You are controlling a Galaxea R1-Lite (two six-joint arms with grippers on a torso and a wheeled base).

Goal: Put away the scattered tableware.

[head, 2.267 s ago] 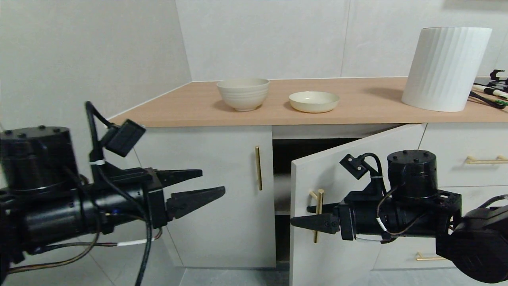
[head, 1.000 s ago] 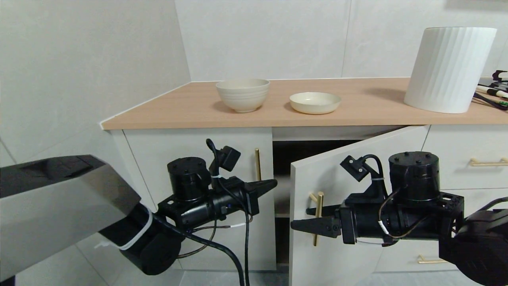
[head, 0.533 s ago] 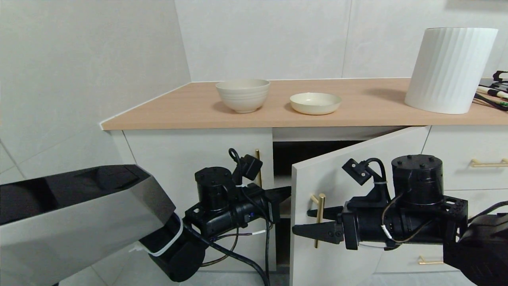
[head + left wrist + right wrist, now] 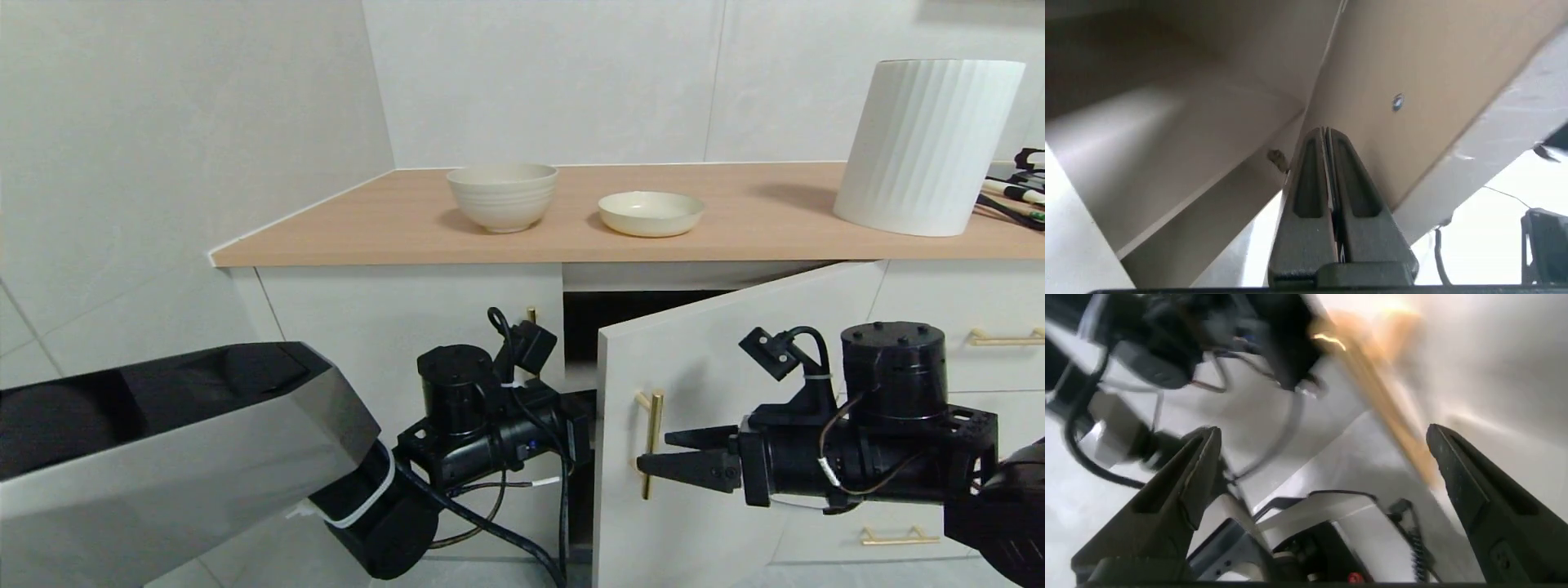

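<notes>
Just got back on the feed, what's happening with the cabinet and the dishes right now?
The robot is working on the cabinet door, which stands partly open below the counter. The left gripper is shut, its tip pushed into the gap behind the door's free edge. The right gripper is open at the door's gold handle, not clamped on it. The bowl and the shallow plate sit on the counter, not yet put away.

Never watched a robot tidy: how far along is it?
Early. The cabinet door is partly open. The shut left gripper is in the gap behind it, the open right gripper by its handle. The bowl and dish sit on the counter.
</notes>
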